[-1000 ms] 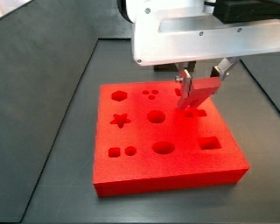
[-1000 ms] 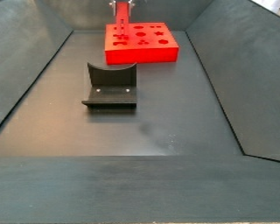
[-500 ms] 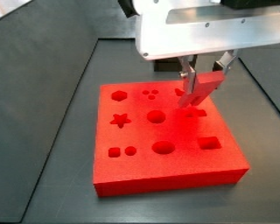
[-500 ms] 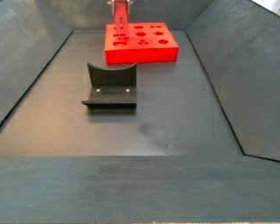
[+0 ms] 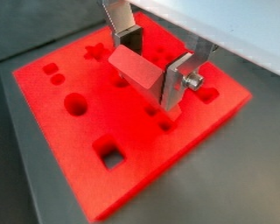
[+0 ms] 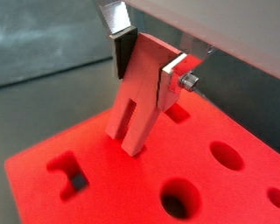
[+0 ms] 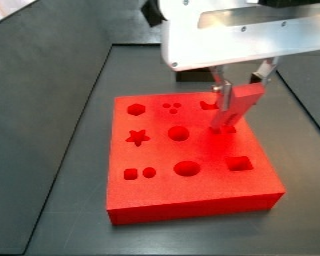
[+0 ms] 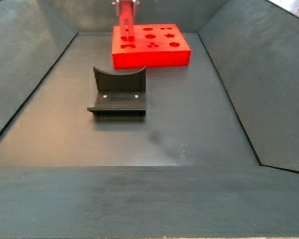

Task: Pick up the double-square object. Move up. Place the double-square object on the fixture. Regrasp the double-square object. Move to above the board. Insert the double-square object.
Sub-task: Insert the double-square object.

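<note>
Since a second ago the gripper (image 7: 238,92) has slid a little sideways over the board (image 7: 190,160), carrying the double-square object (image 7: 236,108) with it, and the piece now hangs over the slab's far right part, near the small cut-outs there. Nearest the cameras on the wrist, the two flat silver fingers (image 5: 178,79) are closed onto the red-pink piece (image 5: 136,69), one plate on each narrow side edge. In a wrist view the piece (image 6: 139,112) stands on end, its lower end reaching down to the slab's top (image 6: 108,192), though whether it touches cannot be told; a slit runs up from that lower end. Square, round and star-shaped holes lie spread around it. A side view set farther back shows what the wrist cameras miss: the dark fixture (image 8: 116,93) standing alone on the floor, well apart from the board (image 8: 149,47), which sits at the far end with the piece (image 8: 124,15) rising upright above its rear edge. The floor (image 8: 152,131) is a dark grey, matte tray with sloping walls on both sides.
</note>
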